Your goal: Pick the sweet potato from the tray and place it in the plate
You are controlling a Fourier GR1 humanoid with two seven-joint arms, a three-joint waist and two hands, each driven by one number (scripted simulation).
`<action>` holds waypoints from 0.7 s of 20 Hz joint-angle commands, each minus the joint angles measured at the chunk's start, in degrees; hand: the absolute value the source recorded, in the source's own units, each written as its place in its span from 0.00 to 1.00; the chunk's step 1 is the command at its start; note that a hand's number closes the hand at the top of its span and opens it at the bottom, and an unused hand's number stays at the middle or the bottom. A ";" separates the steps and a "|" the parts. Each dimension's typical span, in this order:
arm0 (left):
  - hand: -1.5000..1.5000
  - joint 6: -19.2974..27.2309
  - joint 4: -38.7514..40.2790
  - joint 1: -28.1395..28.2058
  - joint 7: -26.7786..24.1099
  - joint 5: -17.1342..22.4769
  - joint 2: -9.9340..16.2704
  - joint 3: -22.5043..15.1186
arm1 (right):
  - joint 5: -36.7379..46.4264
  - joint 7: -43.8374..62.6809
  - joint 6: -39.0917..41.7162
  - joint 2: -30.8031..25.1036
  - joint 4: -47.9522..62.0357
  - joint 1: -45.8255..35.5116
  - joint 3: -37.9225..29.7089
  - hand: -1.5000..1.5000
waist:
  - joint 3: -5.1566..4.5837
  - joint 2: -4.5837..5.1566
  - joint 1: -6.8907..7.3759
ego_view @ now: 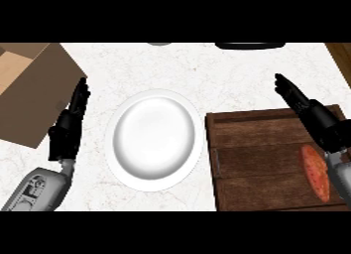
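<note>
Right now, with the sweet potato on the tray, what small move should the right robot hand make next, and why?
Probably pull the right robot hand back and down toward the sweet potato. Its fingers are straight and point past the tray's far edge, while the potato lies nearer, beside the forearm. The plate holds nothing.

No readable text, labels, brands, numbers or signs on anything in view
</note>
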 commanded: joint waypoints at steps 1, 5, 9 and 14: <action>0.50 -3.11 -1.67 0.01 1.15 -0.42 0.03 -0.13 | -1.11 0.01 3.08 1.37 -1.41 1.71 -0.45 1.00 | -0.16 -1.89 1.83; 0.50 -8.30 -8.45 -3.46 3.69 2.54 6.52 2.00 | -5.24 -2.90 8.49 8.08 -7.21 -1.25 6.49 1.00 | -0.04 -2.36 3.45; 0.50 -9.32 -5.72 -2.87 2.40 4.92 4.66 2.60 | 25.44 0.25 -1.71 -8.04 -7.62 -1.56 12.82 1.00 | -0.62 -2.95 1.51; 0.50 -12.63 -8.94 -0.61 3.30 7.90 7.74 5.92 | 13.78 -9.03 -15.44 9.39 -8.33 17.45 8.85 0.00 | -0.06 -2.10 0.80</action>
